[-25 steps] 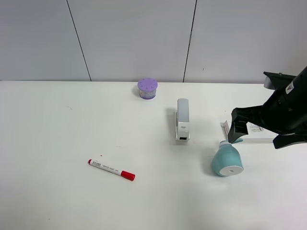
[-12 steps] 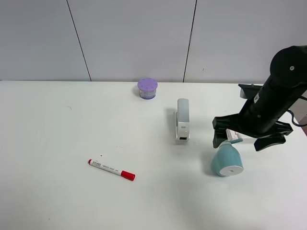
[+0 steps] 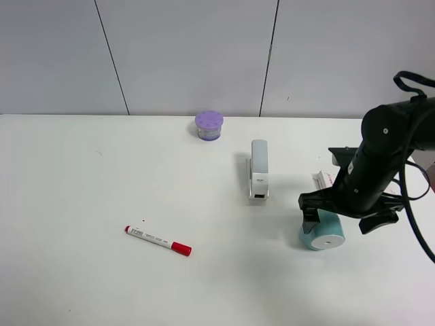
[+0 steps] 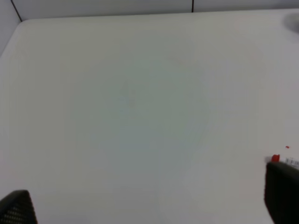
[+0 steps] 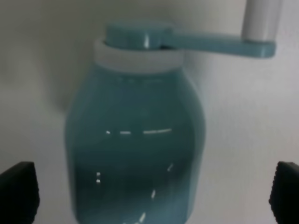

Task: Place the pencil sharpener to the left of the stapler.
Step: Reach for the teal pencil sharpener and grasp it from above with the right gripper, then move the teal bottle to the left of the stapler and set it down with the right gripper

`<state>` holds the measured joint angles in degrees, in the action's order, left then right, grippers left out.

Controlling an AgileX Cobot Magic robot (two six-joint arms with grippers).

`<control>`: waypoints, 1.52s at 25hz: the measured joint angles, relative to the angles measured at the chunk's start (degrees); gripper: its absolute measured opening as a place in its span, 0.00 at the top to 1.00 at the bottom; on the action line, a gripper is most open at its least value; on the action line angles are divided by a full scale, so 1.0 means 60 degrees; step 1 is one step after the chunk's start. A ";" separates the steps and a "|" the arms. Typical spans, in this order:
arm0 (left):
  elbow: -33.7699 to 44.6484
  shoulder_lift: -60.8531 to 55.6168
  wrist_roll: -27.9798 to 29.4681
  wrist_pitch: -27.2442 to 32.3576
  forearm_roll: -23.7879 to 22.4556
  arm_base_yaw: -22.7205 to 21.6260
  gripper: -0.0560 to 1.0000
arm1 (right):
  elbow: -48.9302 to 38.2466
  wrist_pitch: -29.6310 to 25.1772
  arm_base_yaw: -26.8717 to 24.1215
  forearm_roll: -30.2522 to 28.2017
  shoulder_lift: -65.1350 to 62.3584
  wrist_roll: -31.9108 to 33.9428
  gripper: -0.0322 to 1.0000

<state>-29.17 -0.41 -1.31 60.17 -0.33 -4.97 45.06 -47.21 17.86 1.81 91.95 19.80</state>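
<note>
The teal pencil sharpener lies on its side on the white table, right of and nearer than the stapler, with its flat white end facing the front. In the right wrist view the sharpener fills the middle, its crank at the narrow end. My right gripper is down over it, open, one finger on each side and apart from the body. The left gripper is open above bare table and does not show in the high view.
A purple round container stands at the back behind the stapler. A red-capped marker lies front left, its end showing in the left wrist view. A white printed box is partly hidden behind my right arm.
My right arm has swung in from the right and come down, so its open fingers now straddle the sharpener. The sharpener, stapler and marker have not moved.
</note>
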 joint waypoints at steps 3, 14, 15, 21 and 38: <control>0.0000 0.0000 0.0000 0.0000 0.0000 0.0000 0.01 | -0.0293 0.0829 0.0000 -0.0054 0.0019 0.0036 0.01; 0.0000 0.0000 0.0000 0.0000 0.0000 0.0000 0.01 | -0.0349 0.2200 0.0000 -0.0003 0.0451 0.0039 0.05; 0.0000 0.0000 0.0000 0.0000 0.0000 0.0000 0.01 | -0.0349 0.2200 0.0000 0.0012 0.0470 0.0047 0.06; 0.0000 0.0000 0.0000 0.0000 0.0000 0.0000 0.01 | -0.0349 0.2200 0.0000 0.0097 0.0774 0.0057 0.08; 0.0000 0.0000 0.0000 0.0000 0.0000 0.0000 0.01 | -0.0339 0.1719 0.0000 0.0212 0.0879 -0.0139 0.33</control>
<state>-29.17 -0.41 -1.31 60.17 -0.33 -4.97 43.03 -36.90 17.86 3.08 97.22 18.97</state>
